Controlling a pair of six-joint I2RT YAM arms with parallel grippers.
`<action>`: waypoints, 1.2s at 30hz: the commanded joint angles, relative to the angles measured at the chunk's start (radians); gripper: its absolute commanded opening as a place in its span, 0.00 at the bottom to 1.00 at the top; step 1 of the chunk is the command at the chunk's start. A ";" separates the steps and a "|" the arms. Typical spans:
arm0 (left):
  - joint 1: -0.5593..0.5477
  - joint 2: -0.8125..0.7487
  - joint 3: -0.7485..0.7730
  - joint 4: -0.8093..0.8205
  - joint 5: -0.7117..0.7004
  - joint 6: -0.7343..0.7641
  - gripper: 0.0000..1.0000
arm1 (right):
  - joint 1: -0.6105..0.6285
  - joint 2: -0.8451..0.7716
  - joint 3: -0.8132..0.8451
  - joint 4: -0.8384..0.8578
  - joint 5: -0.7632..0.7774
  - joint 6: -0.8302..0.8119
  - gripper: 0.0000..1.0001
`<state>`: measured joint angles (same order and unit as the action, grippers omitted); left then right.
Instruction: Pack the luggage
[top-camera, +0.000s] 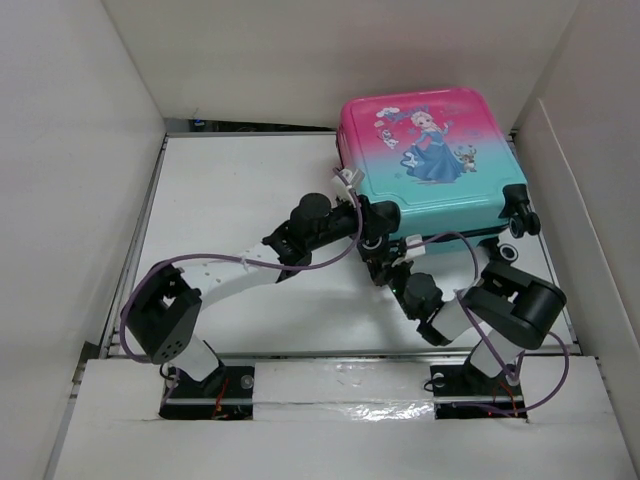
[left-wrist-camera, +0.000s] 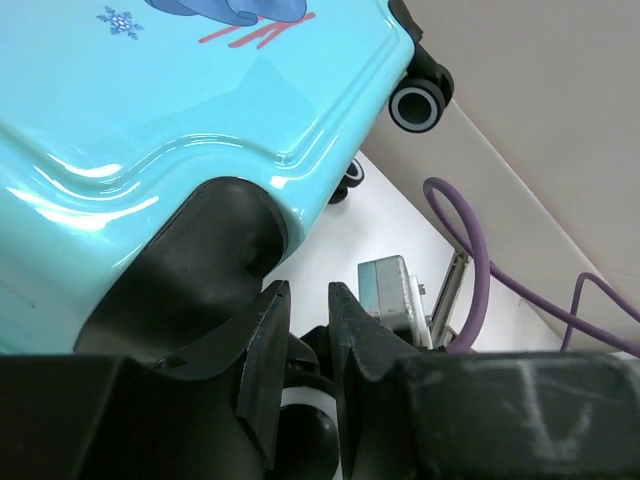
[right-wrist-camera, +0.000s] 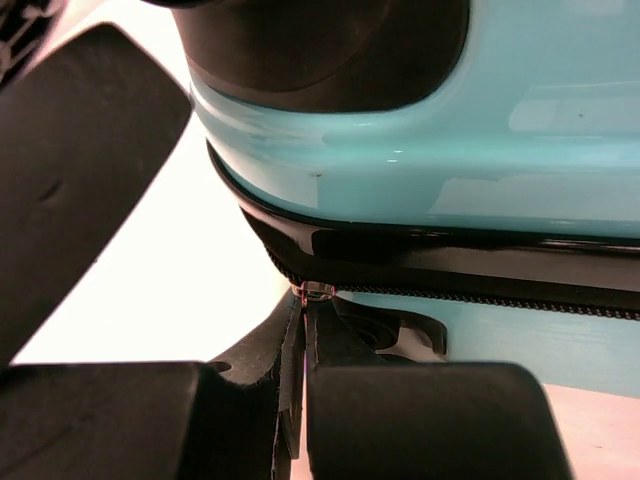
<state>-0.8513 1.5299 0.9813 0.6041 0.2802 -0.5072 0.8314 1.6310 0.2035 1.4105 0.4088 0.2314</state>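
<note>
The luggage (top-camera: 430, 160) lies flat and closed at the back right of the table, princess side up, teal end towards me. My right gripper (top-camera: 385, 270) is at its near edge. In the right wrist view the right gripper (right-wrist-camera: 305, 300) is shut on the metal zipper pull (right-wrist-camera: 318, 291) of the black zipper track under the teal shell (right-wrist-camera: 420, 130). My left gripper (top-camera: 372, 232) rests at the case's near left corner. In the left wrist view the left gripper (left-wrist-camera: 308, 320) has only a narrow gap between its jaws, with nothing in it, beside the teal shell (left-wrist-camera: 150, 150).
Black wheels (top-camera: 517, 205) stick out at the case's near right side; one shows in the left wrist view (left-wrist-camera: 417, 100). White walls enclose the table (top-camera: 230, 190). Purple cables (left-wrist-camera: 470, 250) loop off both arms.
</note>
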 joint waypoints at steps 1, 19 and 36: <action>0.017 -0.005 0.039 -0.052 0.010 0.015 0.19 | 0.066 0.013 0.074 0.390 -0.007 -0.011 0.00; 0.273 -0.523 -0.368 -0.116 -0.156 -0.116 0.35 | 0.015 -0.241 0.037 -0.019 -0.222 0.045 0.72; 0.222 -0.392 -0.414 0.066 -0.081 -0.077 0.20 | 0.052 -0.746 0.308 -1.025 -0.163 -0.069 0.71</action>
<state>-0.6308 1.1675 0.5476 0.5682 0.2459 -0.6029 0.8864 0.8406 0.3927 0.5148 0.2863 0.2123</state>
